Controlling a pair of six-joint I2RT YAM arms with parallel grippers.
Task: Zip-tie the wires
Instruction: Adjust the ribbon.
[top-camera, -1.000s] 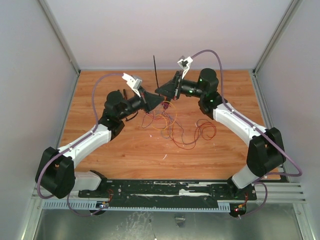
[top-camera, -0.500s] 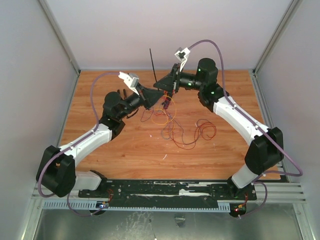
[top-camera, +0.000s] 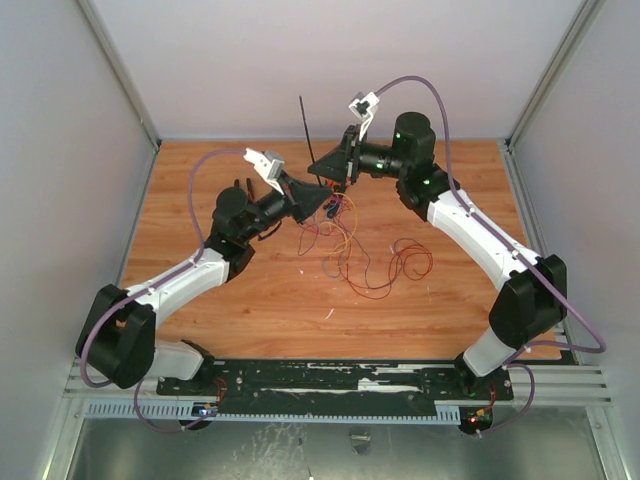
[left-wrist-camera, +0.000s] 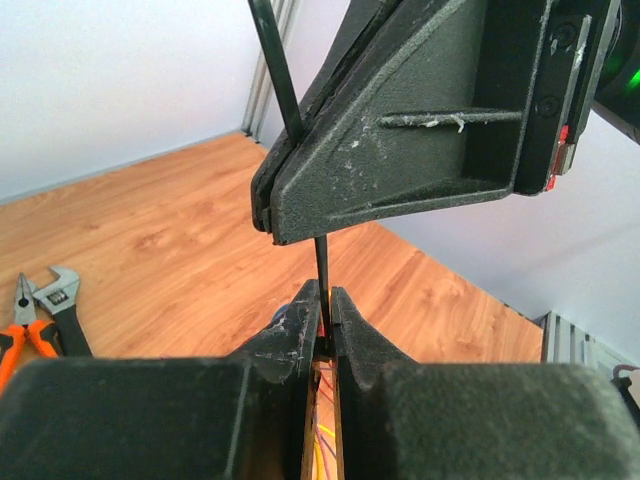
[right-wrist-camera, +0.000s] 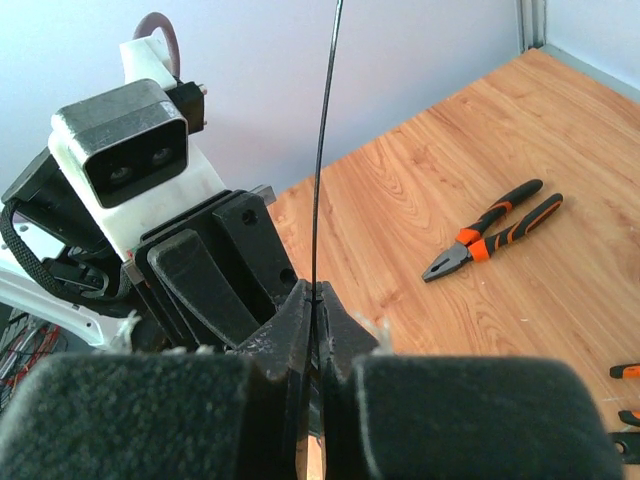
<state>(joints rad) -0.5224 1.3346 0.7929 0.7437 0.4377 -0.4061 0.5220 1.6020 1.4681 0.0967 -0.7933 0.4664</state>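
My right fingers (right-wrist-camera: 292, 322) pinch the upright zip tie (right-wrist-camera: 320, 150), crowding just above my left fingers (left-wrist-camera: 295, 338), narrow around it, grip unclear. Pliers (right-wrist-camera: 490, 228) lie aside on the worktop (right-wrist-camera: 400, 190).

The right gripper (top-camera: 318, 171) moves slightly away and left with the zip tie (top-camera: 304, 130). The wires (top-camera: 345, 238) stay loosely spread below.

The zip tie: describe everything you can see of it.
The zip tie is a thin, straight black strip, plastic by its look. It stands nearly upright above the table, its top leaning slightly left in the top view. The right gripper is shut on it low down, leaving most of its length free above. Below that grip it runs into the narrow gap between the left gripper's fingers; whether they clamp it cannot be told.
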